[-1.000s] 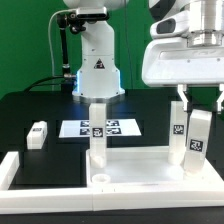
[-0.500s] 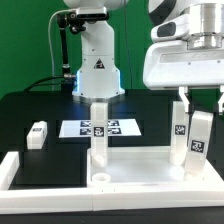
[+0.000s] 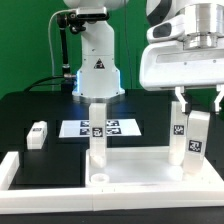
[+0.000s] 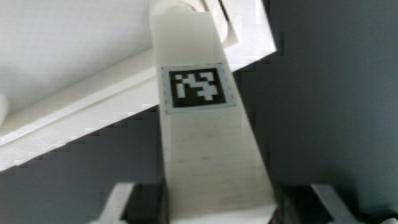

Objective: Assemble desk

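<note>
Handling first: the leg post [image 3: 197,140] is hard white plastic, so I'd guess it's light, stiff and a bit slick, with no squish to help the grip. The best hold looks like the upper part, on two flat opposite faces above the tag. Take it squarely so it doesn't twist out. The desk panel [image 3: 140,170] is the bulky bit, wide and rimmed. I'd leave it flat on the worktop [image 3: 25,115] and bring posts to it.

The gripper [image 3: 198,100] sits in the upper right of the exterior view, right over that post. In the wrist view there's a finger on either side of the post, and the jaws are closed on it and holding it.

Looks-wise it's a square white post with a black-and-white tag on its face. It leans at an angle at the panel's end in the lower right of the frame. A second post [image 3: 178,128] stands just beside it, a third post [image 3: 98,135] is upright near lower centre, and a fourth post [image 3: 38,133] lies on the worktop at left. I can't really tell whether the upright ones are fully seated. The marker board [image 3: 125,127] lies behind the panel.
</note>
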